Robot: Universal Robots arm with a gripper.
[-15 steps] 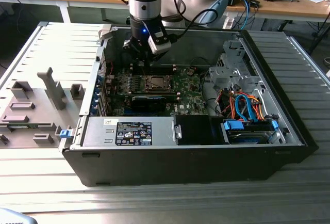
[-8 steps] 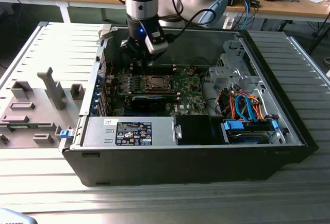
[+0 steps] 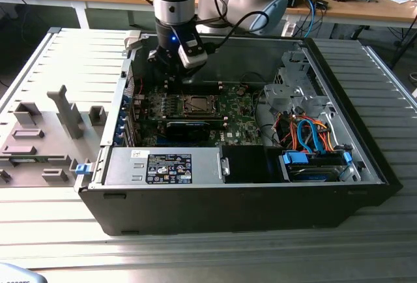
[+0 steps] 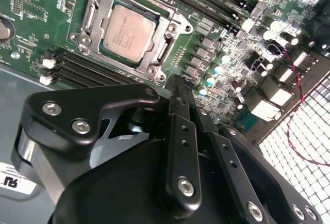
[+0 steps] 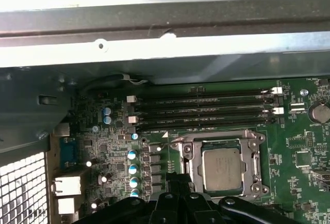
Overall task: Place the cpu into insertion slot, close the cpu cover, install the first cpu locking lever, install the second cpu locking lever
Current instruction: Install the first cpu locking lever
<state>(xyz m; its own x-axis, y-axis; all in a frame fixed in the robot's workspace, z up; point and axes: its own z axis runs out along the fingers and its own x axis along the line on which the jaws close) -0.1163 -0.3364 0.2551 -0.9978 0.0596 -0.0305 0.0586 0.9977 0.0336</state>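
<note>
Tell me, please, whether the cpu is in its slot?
In: the cpu lies flat inside the insertion slot, framed by its silver rim in both wrist views.

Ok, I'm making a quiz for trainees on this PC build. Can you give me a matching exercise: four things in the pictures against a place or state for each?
Things:
1. cpu
2. gripper
3. cpu cover
4. blue cables

Places or states:
A. shut, empty, just beside the socket
B. seated in the insertion slot, metal top showing
C. framing the chip, down flat
D. at the case's end on the exterior view's right

Pairs: 1-B, 2-A, 3-C, 4-D
</note>
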